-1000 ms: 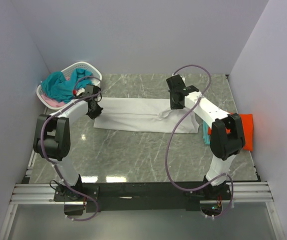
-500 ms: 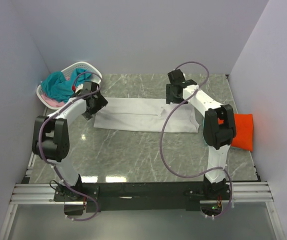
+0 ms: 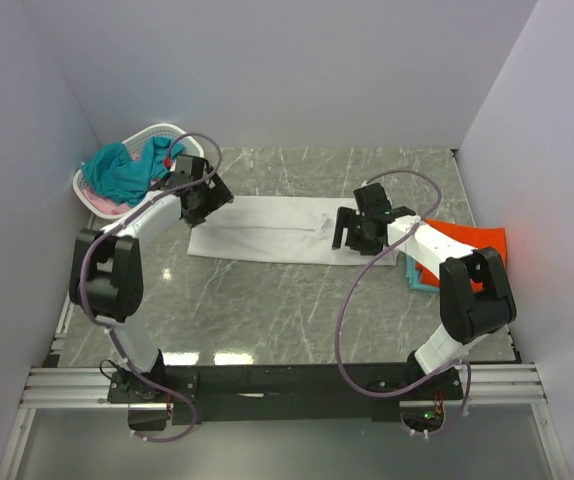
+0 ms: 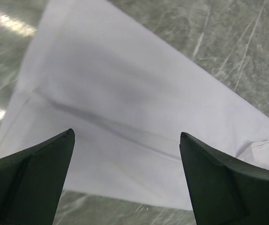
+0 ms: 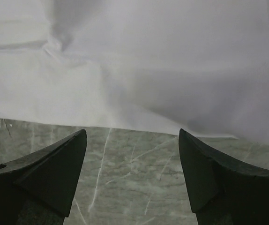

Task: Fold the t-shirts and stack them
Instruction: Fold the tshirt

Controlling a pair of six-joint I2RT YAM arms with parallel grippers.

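A white t-shirt [image 3: 267, 230] lies folded into a long flat strip across the middle of the marble table. My left gripper [image 3: 215, 194] hovers at its left end, open, with white cloth [image 4: 125, 103] and a strip of marble showing between its dark fingers [image 4: 31, 178]. Over the strip's right part my right gripper [image 3: 341, 229] is open too; the shirt's near edge [image 5: 134, 70] and bare marble lie between its fingers [image 5: 219, 173]. An orange-red t-shirt [image 3: 472, 245] lies folded at the right edge on a teal one [image 3: 415, 276].
A white perforated basket [image 3: 172, 130] stands at the back left with teal shirts [image 3: 117, 170] and a pink one [image 3: 102, 202] heaped in it. Grey walls close in the left, back and right. The arm bases sit on the rail at the near edge.
Both grippers have opened and let go of the white shirt, which now lies flat. The left gripper has shifted right and back. The right arm has swung towards the near right.
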